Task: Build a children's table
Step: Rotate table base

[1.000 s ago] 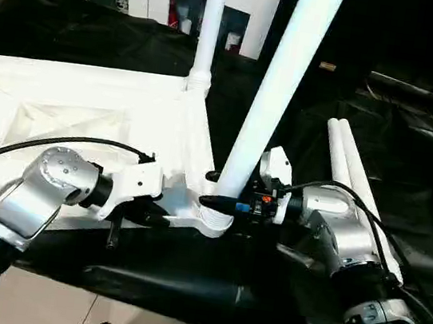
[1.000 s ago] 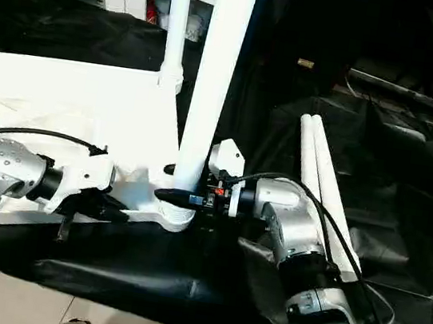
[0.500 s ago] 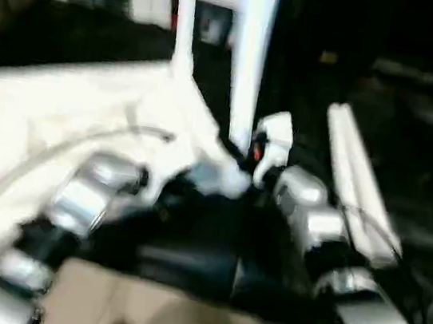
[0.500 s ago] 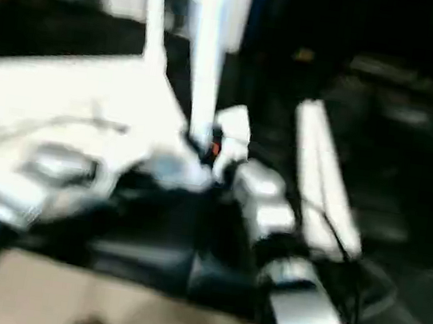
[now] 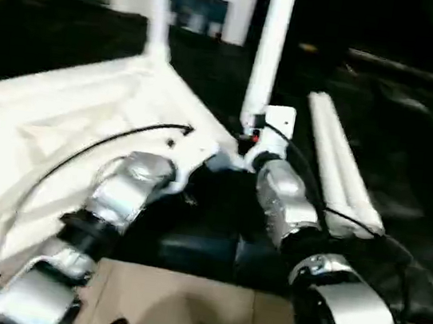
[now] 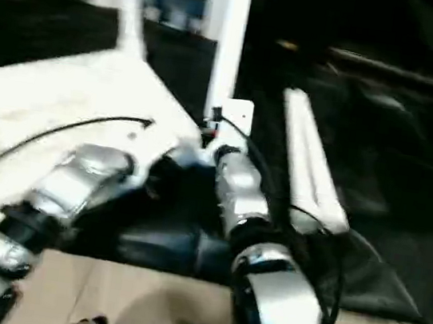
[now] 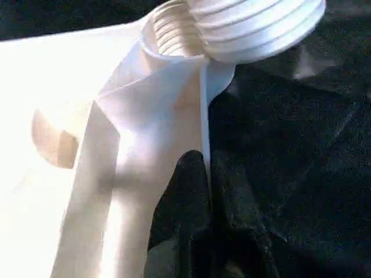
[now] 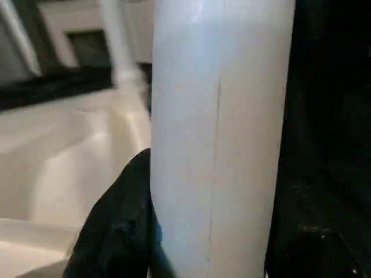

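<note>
Leg (image 5: pixel 268 48) now stands upright, clamped in right hand (image 5: pixel 246 138).

White tapered leg (image 8: pixel 217 133) upright and close, black finger (image 8: pixel 119 223) pressed against its side, ribbed white top (image 8: pixel 64 150) spread behind, second leg (image 8: pixel 119 43) stood farther back, cabinet (image 8: pixel 69 29) beyond.

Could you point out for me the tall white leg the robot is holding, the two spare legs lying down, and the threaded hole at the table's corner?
Upright white plastic tube leg (image 5: pixel 269 49), left eye view, middle of its shaft.
Two spare white tube legs (image 5: pixel 335 164), left eye view, midway along the pair lying on black cloth.
Round threaded corner socket (image 7: pixel 174 32), left wrist view, its ribbed inner wall.
</note>
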`<state>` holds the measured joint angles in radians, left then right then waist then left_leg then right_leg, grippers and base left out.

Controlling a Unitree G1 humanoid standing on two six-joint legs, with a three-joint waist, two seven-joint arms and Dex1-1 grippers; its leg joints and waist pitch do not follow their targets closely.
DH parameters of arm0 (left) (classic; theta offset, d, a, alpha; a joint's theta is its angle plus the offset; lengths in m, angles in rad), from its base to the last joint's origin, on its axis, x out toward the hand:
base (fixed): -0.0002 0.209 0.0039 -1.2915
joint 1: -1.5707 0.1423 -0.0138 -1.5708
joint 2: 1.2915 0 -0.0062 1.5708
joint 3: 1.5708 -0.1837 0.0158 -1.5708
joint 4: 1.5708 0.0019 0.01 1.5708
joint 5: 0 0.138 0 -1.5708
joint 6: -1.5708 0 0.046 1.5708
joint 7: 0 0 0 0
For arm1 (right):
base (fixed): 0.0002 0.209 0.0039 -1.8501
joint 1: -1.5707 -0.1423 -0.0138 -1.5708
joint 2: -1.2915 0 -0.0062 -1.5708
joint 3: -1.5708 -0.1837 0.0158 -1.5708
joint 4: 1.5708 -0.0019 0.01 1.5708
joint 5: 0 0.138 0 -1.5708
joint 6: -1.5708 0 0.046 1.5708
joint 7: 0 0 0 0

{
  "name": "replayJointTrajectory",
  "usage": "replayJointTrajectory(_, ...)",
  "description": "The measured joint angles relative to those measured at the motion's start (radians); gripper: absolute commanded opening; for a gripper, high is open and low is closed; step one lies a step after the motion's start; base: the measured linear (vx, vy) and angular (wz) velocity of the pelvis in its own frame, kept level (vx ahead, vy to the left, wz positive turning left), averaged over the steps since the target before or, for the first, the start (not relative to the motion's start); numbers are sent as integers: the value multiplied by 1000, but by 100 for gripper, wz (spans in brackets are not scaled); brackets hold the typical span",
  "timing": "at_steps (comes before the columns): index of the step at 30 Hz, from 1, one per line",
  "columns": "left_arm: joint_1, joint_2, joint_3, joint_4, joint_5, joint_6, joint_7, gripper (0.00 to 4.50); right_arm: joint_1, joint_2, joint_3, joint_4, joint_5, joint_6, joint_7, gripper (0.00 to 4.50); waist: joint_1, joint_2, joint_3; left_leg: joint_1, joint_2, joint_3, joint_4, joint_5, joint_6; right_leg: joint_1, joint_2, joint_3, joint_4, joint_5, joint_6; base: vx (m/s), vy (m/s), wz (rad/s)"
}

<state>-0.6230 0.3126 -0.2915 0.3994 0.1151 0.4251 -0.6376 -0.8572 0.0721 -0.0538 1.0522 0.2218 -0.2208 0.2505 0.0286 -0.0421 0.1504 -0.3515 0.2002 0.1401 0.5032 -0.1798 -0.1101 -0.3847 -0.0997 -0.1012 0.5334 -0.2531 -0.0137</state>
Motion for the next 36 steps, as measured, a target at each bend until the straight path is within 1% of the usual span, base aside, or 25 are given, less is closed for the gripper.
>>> replayJointTrajectory(1, 11, 19, -2, -12, -2, -29, -35, 0, 8, -8, -14, -10, 17, -1, 33, 189, 10, -3, 4, 1, 5, 14, -7, 0, 0, -10, 0, 7, 37, -25, -8, -81, -91, 12)
replayJointTrajectory(2, 29, 33, -3, -34, -5, -62, -72, 0, 20, -18, -19, -39, 38, 13, 76, 189, 18, -16, 5, 5, 6, 30, -14, 0, 0, -22, -2, 19, 63, -38, -14, 33, -165, 37)
replayJointTrajectory(3, 48, 39, -8, -60, -10, -91, -107, 0, 36, -34, -21, -62, 52, 21, 113, 189, 33, -24, 9, 13, 4, 46, -5, -8, 5, -40, -6, 35, 63, -28, 0, 33, -165, 37)
replayJointTrajectory(4, 67, 47, -8, -88, -25, -102, -144, 29, 48, -46, -21, -81, 64, 36, 151, 189, 58, -18, 8, 10, 7, 43, -3, -24, 20, -41, -7, 35, 66, -21, 4, 111, -151, 13)
replayJointTrajectory(5, 73, 55, -2, -104, -44, -99, -165, 57, 56, -54, -21, -114, 73, 50, 177, 189, 70, -13, 7, -1, 5, 34, -10, -21, 22, -49, -4, 32, 66, -11, 4, 51, -114, -5)
replayJointTrajectory(6, 78, 55, 16, -116, -77, -98, -176, 57, 63, -62, -18, -149, 85, 63, 204, 189, 74, -11, 6, -3, 9, 34, -9, 3, 21, -54, 4, 32, 68, 20, -4, 51, -114, -5)
replayJointTrajectory(7, 88, 56, 36, -147, -114, -88, -191, 61, 75, -77, -14, -197, 96, 88, 239, 189, 75, -13, 6, -6, 15, 37, -2, 42, 16, -54, 10, 33, 72, 67, -13, -42, -97, 11)
replayJointTrajectory(8, 99, 56, 52, -187, -158, -76, -215, 61, 83, -99, 0, -250, 100, 116, 283, 189, 73, -16, 6, -9, 26, 39, 20, 70, -3, -54, 12, 32, 86, 113, -8, 0, 0, 0)
replayJointTrajectory(9, 105, 59, 63, -211, -186, -65, -234, 84, 88, -111, 9, -285, 101, 134, 310, 189, 73, -16, 6, -9, 30, 35, 31, 69, -4, -54, 14, 30, 93, 106, -4, 0, 0, 0)
replayJointTrajectory(11, 99, 62, 110, -256, -246, -36, -257, 94, 96, -135, 28, -371, 119, 185, 367, 189, 68, -17, 3, -15, 31, 29, 24, 65, -9, -54, 18, 26, 78, 106, -4, 26, 0, -2)
replayJointTrajectory(12, 92, 62, 136, -269, -276, -22, -267, 99, 104, -148, 33, -401, 125, 207, 387, 189, 65, -19, 0, -18, 34, 29, 22, 65, -9, -55, 21, 26, 73, 106, -4, 51, -1, -4)
replayJointTrajectory(13, 78, 56, 182, -281, -333, 11, -281, 104, 127, -176, 47, -445, 134, 251, 425, 189, 63, -24, -4, -20, 35, 29, 26, 66, -9, -54, 23, 27, 73, 108, -5, 56, 13, 0)
replayJointTrajectory(15, 47, 37, 267, -301, -417, 63, -288, 115, 172, -225, 73, -505, 137, 316, 484, 189, 63, -31, -11, -22, 38, 31, 33, 66, -10, -54, 26, 29, 74, 109, -6, 70, 21, 0)
replayJointTrajectory(16, 28, 34, 308, -309, -451, 85, -284, 135, 194, -235, 86, -527, 138, 346, 508, 189, 62, -31, -16, -25, 38, 31, 37, 66, -9, -54, 26, 30, 74, 107, -6, 77, 29, -3)
replayJointTrajectory(18, 2, 15, 355, -320, -516, 138, -263, 145, 233, -245, 100, -592, 164, 407, 534, 189, 60, -31, -19, -28, 38, 33, 44, 60, -6, -55, 25, 33, 75, 104, -7, 70, 38, -2)
replayJointTrajectory(19, -9, 0, 369, -330, -549, 165, -249, 154, 246, -244, 102, -625, 181, 443, 543, 189, 59, -32, -20, -32, 38, 33, 50, 56, -4, -57, 25, 33, 76, 103, -7, 53, 37, -3)
replayJointTrajectory(22, -16, -35, 391, -337, -614, 225, -217, 183, 268, -246, 105, -697, 211, 499, 556, 189, 63, -33, -21, -36, 39, 33, 58, 51, 1, -58, 25, 33, 77, 102, -8, 0, 0, 0)
replayJointTrajectory(25, -32, -49, 413, -337, -657, 276, -199, 208, 285, -257, 109, -741, 218, 526, 565, 189, 68, -33, -21, -34, 39, 33, 63, 50, 0, -55, 24, 33, 79, 103, -7, 0, 0, 0)
replayJointTrajectory(27, -49, -55, 414, -338, -670, 319, -190, 216, 311, -264, 112, -783, 225, 557, 568, 189, 74, -30, -22, -32, 39, 32, 65, 51, 0, -52, 24, 33, 79, 104, -7, 0, 0, 0)
replayJointTrajectory(28, -56, -64, 414, -338, -671, 335, -186, 224, 323, -264, 116, -803, 234, 577, 567, 189, 77, -26, -25, -32, 39, 32, 67, 51, 0, -51, 24, 33, 79, 105, -7, 0, 0, 0)
replayJointTrajectory(29, -58, -75, 413, -338, -675, 342, -183, 242, 333, -264, 119, -820, 242, 590, 567, 189, 80, -23, -27, -32, 39, 32, 67, 50, 0, -50, 23, 33, 79, 107, -6, 0, 0, 0)
replayJointTrajectory(31, -58, -90, 413, -338, -694, 353, -171, 251, 346, -265, 120, -852, 245, 610, 563, 189, 86, -19, -30, -32, 39, 32, 69, 51, -1, -50, 23, 34, 79, 108, -1, 0, 0, 0)
replayJointTrajectory(33, -59, -98, 412, -338, -711, 363, -163, 258, 356, -271, 122, -877, 246, 624, 563, 189, 88, -19, -31, -32, 39, 32, 70, 51, -1, -50, 23, 33, 79, 111, 0, 0, 0, 0)
replayJointTrajectory(34, -59, -99, 409, -338, -711, 365, -163, 282, 358, -272, 123, -887, 246, 631, 563, 189, 88, -19, -33, -32, 39, 31, 70, 51, -1, -50, 23, 33, 79, 113, 0, 0, 0, 0)
replayJointTrajectory(36, -62, -99, 399, -338, -711, 368, -163, 292, 362, -272, 123, -894, 246, 635, 562, 189, 87, -18, -36, -32, 39, 30, 71, 51, 0, -50, 23, 32, 79, 114, 1, 0, 0, 0)
